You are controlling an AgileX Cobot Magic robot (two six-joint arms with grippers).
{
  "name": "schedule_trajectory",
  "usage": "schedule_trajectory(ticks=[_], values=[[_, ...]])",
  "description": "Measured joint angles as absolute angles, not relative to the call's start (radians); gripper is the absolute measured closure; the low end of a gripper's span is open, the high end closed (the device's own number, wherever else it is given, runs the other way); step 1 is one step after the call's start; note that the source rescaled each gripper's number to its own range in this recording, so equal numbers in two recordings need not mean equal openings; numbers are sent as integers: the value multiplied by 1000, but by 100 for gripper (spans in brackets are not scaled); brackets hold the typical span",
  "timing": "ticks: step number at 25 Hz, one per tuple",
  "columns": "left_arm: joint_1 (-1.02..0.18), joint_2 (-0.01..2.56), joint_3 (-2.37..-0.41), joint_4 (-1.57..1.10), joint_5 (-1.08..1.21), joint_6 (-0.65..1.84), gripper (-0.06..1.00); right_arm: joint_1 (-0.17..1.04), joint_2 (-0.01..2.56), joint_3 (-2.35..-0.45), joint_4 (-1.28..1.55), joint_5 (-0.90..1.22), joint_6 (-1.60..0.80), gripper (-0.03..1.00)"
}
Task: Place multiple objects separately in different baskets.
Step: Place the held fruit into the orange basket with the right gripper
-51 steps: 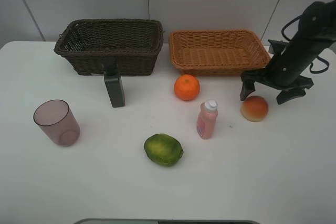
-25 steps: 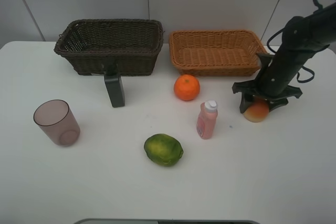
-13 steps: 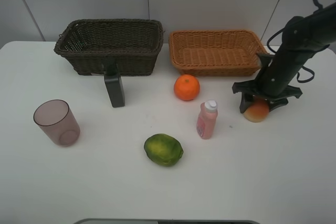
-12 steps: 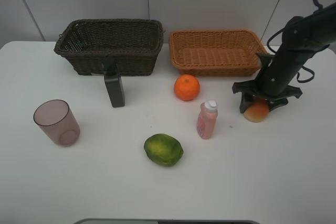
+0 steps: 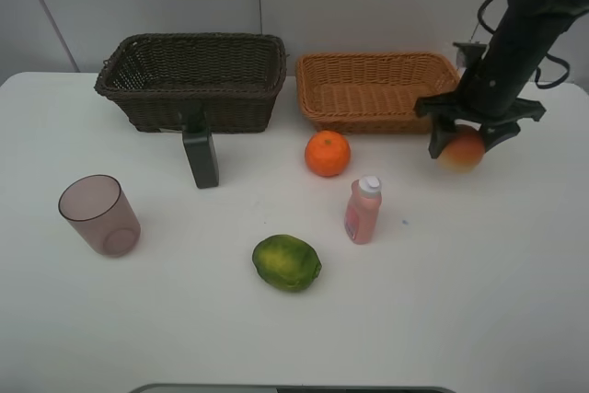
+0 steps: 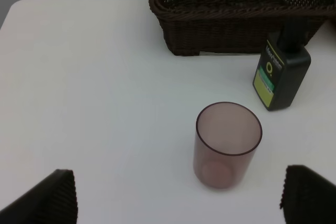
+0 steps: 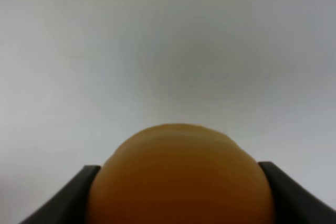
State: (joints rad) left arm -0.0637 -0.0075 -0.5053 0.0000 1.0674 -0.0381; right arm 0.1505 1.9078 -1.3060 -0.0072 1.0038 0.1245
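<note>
My right claw [image 5: 463, 143] has closed on the peach [image 5: 463, 154] and lifted it off the table [image 5: 460, 273], up beside the tan basket [image 5: 368, 122].

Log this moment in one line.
right tool: shut on peach, held above table beside tan basket | left tool: open, facing cup
</note>
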Motion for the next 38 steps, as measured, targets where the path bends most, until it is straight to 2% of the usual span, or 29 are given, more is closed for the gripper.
schedule_trajectory(ticks=[8, 19, 30, 31, 35, 36, 38], values=[[-64, -8, -505, 0, 1067, -38, -5, 179, 1951, -1576, -23, 1085, 107, 61], [-64, -8, -505, 0, 1067, -38, -5, 222, 2270, -2016, -53, 1096, 100, 61], [-64, -8, -505, 0, 1067, -38, -5, 226, 2362, -2064, -71, 974, 173, 61], [-64, -8, -505, 0, 1067, -38, -5, 226, 2362, -2064, -76, 974, 177, 56], [-64, -8, -505, 0, 1067, -38, -5, 227, 2362, -2065, -80, 975, 185, 12], [-64, -8, -505, 0, 1067, -38, -5, 229, 2362, -2065, -82, 977, 186, 5], [-64, -8, -505, 0, 1067, -38, -5, 235, 2354, -2065, -82, 982, 187, 0]])
